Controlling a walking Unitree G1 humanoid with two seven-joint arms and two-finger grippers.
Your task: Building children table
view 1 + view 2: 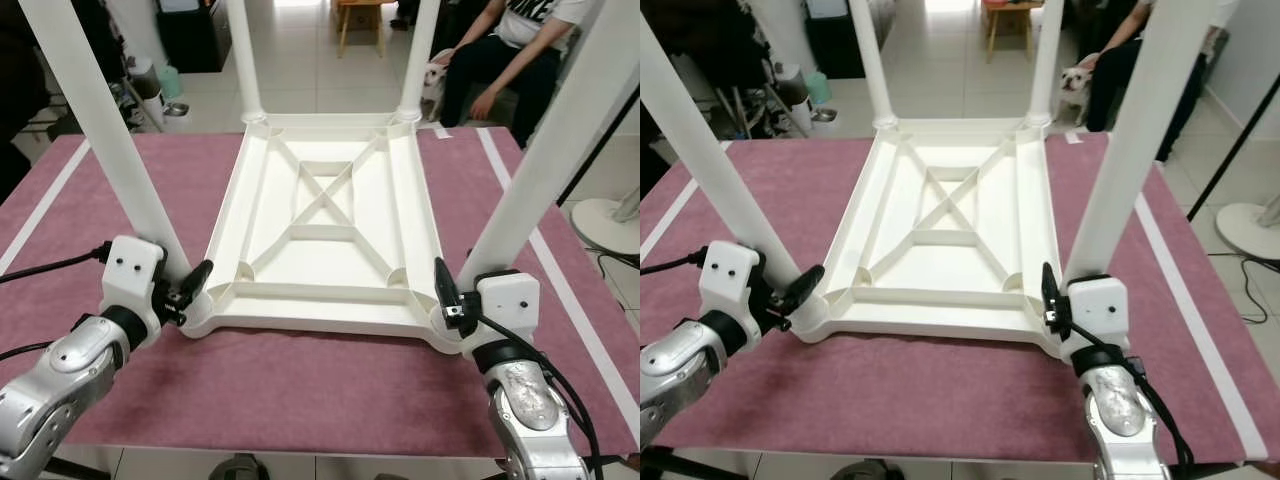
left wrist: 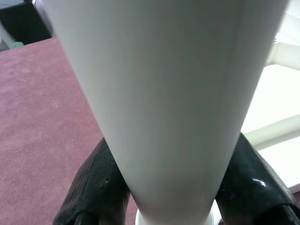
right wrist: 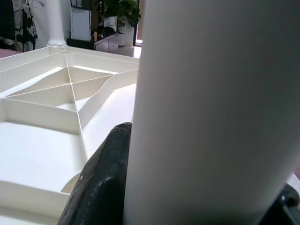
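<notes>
Between the left gripper's (image 1: 190, 295) fingers (image 2: 96, 187) the near-left table leg (image 1: 100, 130) is standing, clasped just above its corner socket in the upturned white tabletop (image 1: 322, 240). Likewise the right gripper (image 1: 445, 300) is clasping the near-right table leg (image 1: 550, 150). Both legs are rising steeply upward from the grippers, their tops cut off. Socket seating is hidden behind the fingers.

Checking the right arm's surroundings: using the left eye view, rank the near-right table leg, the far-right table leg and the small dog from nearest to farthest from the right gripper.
1. Near-right table leg, inside the right gripper.
2. Far-right table leg, at the tabletop's far corner.
3. Small dog, on the floor behind it.
</notes>
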